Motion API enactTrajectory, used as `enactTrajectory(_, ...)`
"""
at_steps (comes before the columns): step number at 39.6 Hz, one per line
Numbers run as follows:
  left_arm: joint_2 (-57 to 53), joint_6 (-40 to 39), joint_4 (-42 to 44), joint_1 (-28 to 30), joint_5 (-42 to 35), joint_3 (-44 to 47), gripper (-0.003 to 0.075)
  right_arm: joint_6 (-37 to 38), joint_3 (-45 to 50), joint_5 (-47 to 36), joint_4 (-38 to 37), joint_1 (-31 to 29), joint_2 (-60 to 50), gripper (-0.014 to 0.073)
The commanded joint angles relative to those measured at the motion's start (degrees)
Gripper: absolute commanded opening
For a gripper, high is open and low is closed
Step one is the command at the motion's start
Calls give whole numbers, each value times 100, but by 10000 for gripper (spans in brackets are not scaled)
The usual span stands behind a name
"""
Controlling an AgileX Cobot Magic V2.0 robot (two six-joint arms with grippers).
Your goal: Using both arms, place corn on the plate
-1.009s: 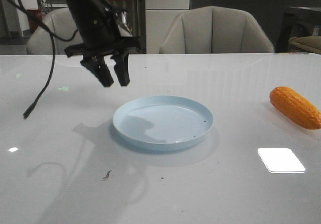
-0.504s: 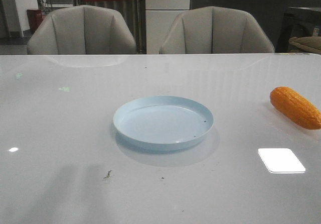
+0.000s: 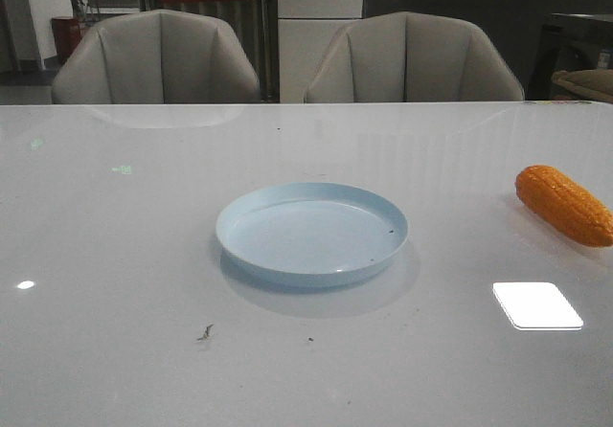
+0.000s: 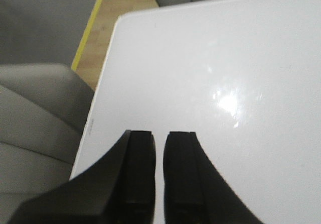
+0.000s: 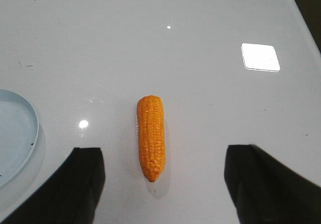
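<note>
The orange-yellow corn (image 3: 563, 204) lies on the white table at the far right, apart from the pale-blue plate (image 3: 311, 233), which sits empty at the table's middle. Neither arm shows in the front view. In the right wrist view my right gripper (image 5: 164, 151) is wide open above the table, with the corn (image 5: 151, 136) lying lengthwise between its fingers, untouched. The plate's rim (image 5: 36, 123) shows at that view's edge. In the left wrist view my left gripper (image 4: 160, 136) is empty, its jaws nearly together with a thin slit, over the table's corner.
Two grey chairs (image 3: 158, 58) (image 3: 412, 58) stand behind the table. A bright rectangular light reflection (image 3: 536, 304) lies near the front right. Small dark specks (image 3: 205, 332) lie in front of the plate. The table's edge and another chair (image 4: 30, 113) show in the left wrist view.
One second ago my left arm hung above the plate's left side in the front view; it has since withdrawn out of that view. The corn and plate have not moved.
</note>
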Motion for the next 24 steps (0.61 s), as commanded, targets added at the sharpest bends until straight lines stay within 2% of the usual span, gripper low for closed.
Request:
enactTrajectory(1, -1097, -138, -287, 166, -1655, 1404, 162, -13, -171, -400, -40, 5, -33, 591)
enactTrajectory(3, -1536, -138, -332, 178, -2263, 2268, 162, -13, -171, -400, -40, 5, -9, 591)
enactTrajectory(7, -2166, -138, -458, 178, -3045, 3327, 162, -13, -171, -314, -40, 5, 86, 591)
enactTrajectory(13, -2644, -138, -529, 178, -3357, 4254, 162, -13, -171, 77, -40, 5, 320, 591)
enactTrajectory(18, -2740, -138, -786, 178, -3674, 4875, 162, -13, -294, -103, -106, 5, 665, 591)
enactTrajectory(24, -2749, -138, -1136, 178, -4577, 5593, 162, -13, -947, -69, -100, 5, 1329, 591)
